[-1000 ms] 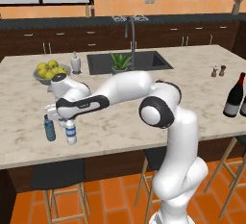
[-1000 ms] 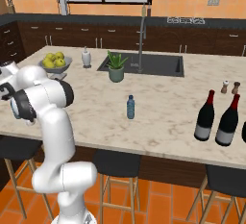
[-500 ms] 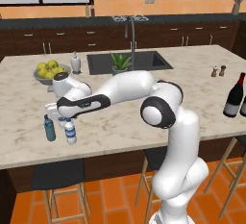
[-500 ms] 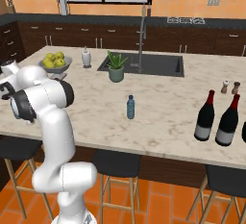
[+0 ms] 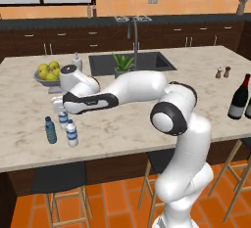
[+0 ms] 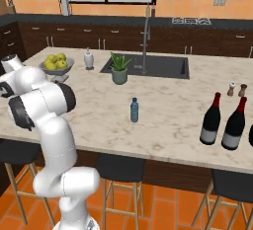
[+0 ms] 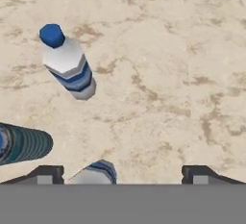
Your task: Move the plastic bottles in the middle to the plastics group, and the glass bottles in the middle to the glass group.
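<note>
Three small water bottles crowd round the gripper (image 7: 122, 174), so going near to far. Got the jaws spread wide, nothing clamped. Right between them, closer to the fingertip (image 7: 48, 174) at the hand view's left than to the other: top of a clear bottle (image 7: 94, 170) with a blue label, standing on the counter (image 7: 182, 74). Looks parked in the plastics group already, judging by the company. Just outside that same fingertip: a blue-tinted bottle (image 7: 24, 143). Further ahead of the jaws, also off to that side: a blue-capped bottle (image 7: 67, 64), upright, apart from the other two.

Biggest worry from here: lifting out crooked. With so little room on that one side, easy to clip the clear bottle on the way up and tip it into the tinted neighbour. Domino risk, basically. Would pull straight up, no sideways swing until well above the caps. Can't tell how much gap on the near side, cut off at the frame edge.

Way off from the jaws, mid-counter: a lone tinted bottle (image 6: 134, 110), probably next to fetch. Furthest out, at the opposite end: dark wine bottles (image 6: 211, 120), the glass group by the look. Long reach across, so worth watching for the elbow sweeping the fruit bowl (image 6: 58, 72) or the soap dispenser (image 6: 89, 58) on the swing.
</note>
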### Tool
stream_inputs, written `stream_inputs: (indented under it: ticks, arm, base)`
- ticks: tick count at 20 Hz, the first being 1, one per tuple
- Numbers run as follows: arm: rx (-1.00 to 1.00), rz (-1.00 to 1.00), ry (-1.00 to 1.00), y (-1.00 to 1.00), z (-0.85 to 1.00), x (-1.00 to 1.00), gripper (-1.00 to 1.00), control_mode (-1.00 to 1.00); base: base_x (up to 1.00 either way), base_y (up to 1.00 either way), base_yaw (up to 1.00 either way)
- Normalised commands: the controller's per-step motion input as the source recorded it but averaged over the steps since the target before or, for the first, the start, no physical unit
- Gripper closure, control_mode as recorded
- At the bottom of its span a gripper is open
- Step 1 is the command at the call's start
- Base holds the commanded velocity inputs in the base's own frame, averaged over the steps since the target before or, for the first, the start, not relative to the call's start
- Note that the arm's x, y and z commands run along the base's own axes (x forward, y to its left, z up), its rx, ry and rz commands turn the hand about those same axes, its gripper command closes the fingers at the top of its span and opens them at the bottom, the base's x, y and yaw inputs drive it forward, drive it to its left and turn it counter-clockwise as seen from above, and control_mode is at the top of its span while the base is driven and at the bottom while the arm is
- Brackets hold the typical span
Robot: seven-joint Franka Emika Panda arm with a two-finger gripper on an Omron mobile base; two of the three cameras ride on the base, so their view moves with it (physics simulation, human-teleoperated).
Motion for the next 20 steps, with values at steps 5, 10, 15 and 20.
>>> stream_inputs:
  ticks: [5,10,15,20]
  arm:
    - [0.00,0.00,-0.08,-0.94,0.16,-0.04,-1.00,-1.00]
    - [0.00,0.00,-0.01,-1.00,0.12,-0.10,-1.00,-1.00]
    - [0.00,0.00,0.00,-0.99,0.23,-0.05,-1.00,-1.00]
    - [0.00,0.00,0.00,-0.91,0.31,-0.01,-1.00,-1.00]
  base:
    - [0.00,0.00,0.00]
    - [0.00,0.00,0.00]
    - [0.00,0.00,0.00]
    - [0.00,0.00,0.00]
